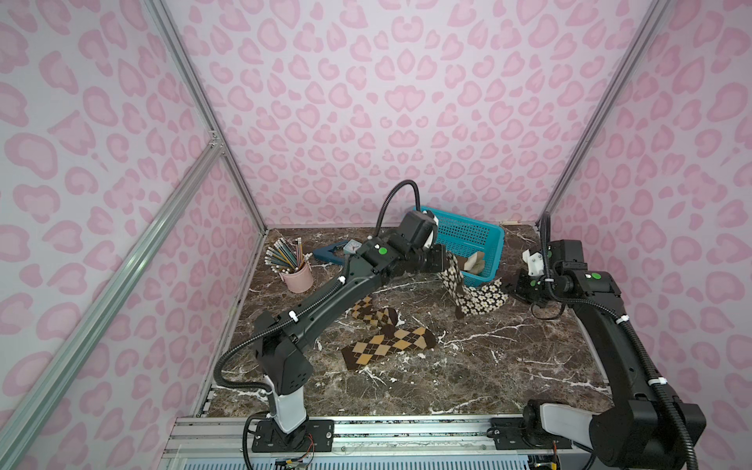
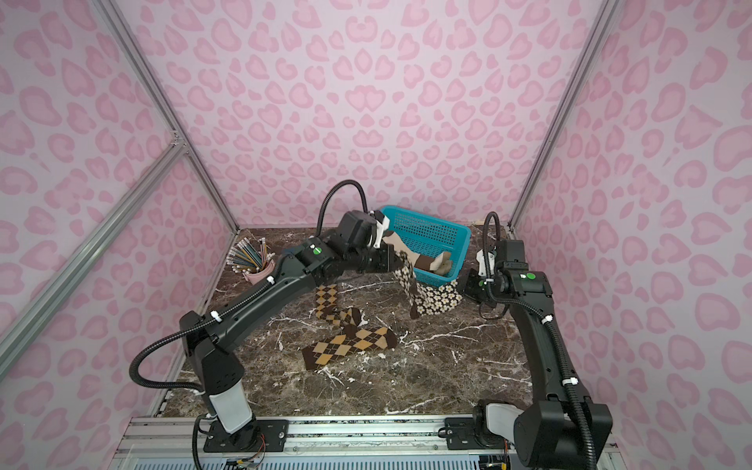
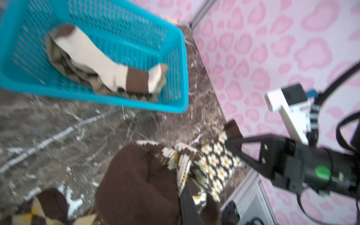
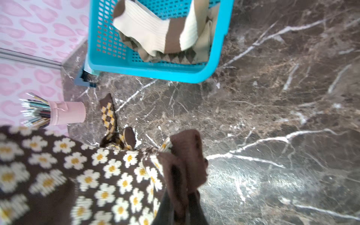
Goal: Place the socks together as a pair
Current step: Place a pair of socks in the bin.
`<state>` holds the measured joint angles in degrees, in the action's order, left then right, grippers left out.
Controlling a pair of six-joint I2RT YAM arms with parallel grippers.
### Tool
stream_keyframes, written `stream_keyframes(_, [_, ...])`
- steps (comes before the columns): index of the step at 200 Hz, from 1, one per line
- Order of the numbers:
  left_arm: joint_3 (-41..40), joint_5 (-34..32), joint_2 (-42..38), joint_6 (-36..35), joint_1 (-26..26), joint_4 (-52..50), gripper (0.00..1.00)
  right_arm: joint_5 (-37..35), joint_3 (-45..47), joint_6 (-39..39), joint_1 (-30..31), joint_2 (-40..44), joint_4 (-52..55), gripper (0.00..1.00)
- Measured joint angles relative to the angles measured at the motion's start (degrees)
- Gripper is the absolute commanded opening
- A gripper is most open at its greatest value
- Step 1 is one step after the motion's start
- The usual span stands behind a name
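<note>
Draping flowered socks [image 1: 482, 300] half-hide left end effector [image 1: 443, 263] and right end effector [image 1: 508, 288].

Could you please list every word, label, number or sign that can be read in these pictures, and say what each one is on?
No text is legible anywhere.
Small clock face behind the left arm: markings too small to read.
Dark print on the right wrist's white camera mount: blurred, unreadable.
Green round stickers on the arms: blank.
</note>
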<state>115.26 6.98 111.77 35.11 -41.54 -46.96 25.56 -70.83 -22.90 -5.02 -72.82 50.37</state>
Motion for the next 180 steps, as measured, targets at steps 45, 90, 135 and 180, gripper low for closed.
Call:
stream_keyframes(45, [25.8, 2.6, 19.9, -2.5, 9.0, -1.0, 0.11, 2.4, -7.2, -8.7, 0.4, -12.0, -12.4, 0.0])
stream_keyframes(90, [25.4, 8.4, 27.7, 1.3, 13.9, 9.7, 0.13, 2.7, -12.2, -14.3, 0.8, -23.9, -23.9, 0.0])
stream_keyframes(135, [25.4, 15.0, 33.6, 4.7, 14.8, 25.7, 0.15, 1.1, -15.8, -17.8, 1.2, -30.8, -31.9, 0.0])
stream_keyframes(180, [25.4, 17.2, 39.6, 7.0, 16.3, 34.6, 0.15, -1.0, -17.3, -17.8, 1.5, -34.3, -37.1, 0.0])
